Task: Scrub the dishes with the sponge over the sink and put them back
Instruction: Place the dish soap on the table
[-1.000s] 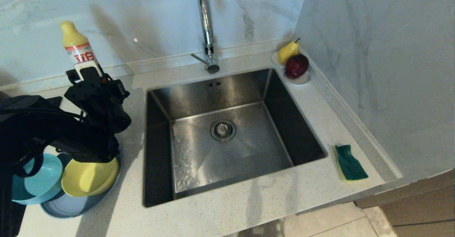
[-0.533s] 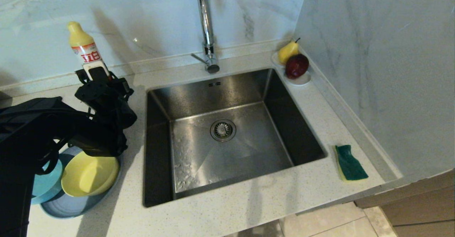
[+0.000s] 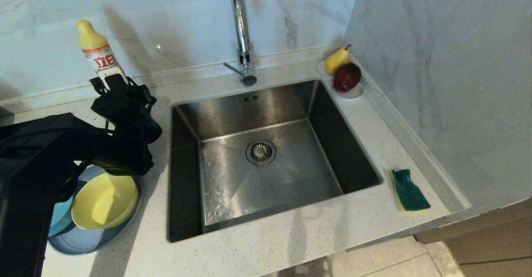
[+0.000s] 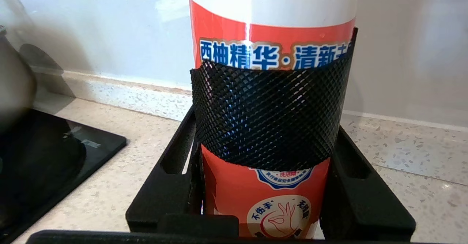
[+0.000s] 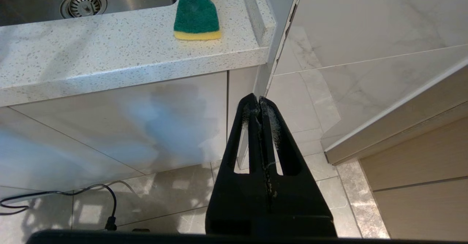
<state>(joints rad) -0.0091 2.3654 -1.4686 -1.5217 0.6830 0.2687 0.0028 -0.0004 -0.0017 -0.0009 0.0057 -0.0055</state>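
- Left gripper (image 3: 112, 87): I see it at the far left of the counter, by the back wall, its fingers clamped on either side of the detergent bottle (image 3: 97, 52). In the left wrist view the bottle's red-and-white label (image 4: 270, 53) fills the space between the two black fingers, with a mesh-textured pad (image 4: 268, 121) wrapped across its front.
- Detergent bottle: yellow cap and neck, leaning a little away from the sink; I cannot tell whether its base touches the counter.
- Right gripper (image 5: 260, 108): held still in front of the counter, above counter level, fingers pressed together with nothing between them.
- Yellow bowl (image 3: 104, 200): sits on the grey-blue plate (image 3: 89, 243) at the left of the sink, beneath the left arm.
- Teal-blue bowl (image 3: 61, 216): just beside the yellow bowl, on its left, largely hidden by the arm.
- Sponge (image 3: 409, 189): lies green side up on the counter at the right of the sink, near the front corner, well apart from both grippers; it also shows in the right wrist view (image 5: 196, 15).
- Sink (image 3: 187, 115): steel basin with the drain strainer (image 3: 260, 152) at its centre and the chrome tap (image 3: 241, 32) behind it.
- White saucer (image 3: 353, 93): at the back right corner, carrying a pear (image 3: 336, 60) and a dark red apple (image 3: 347, 77).
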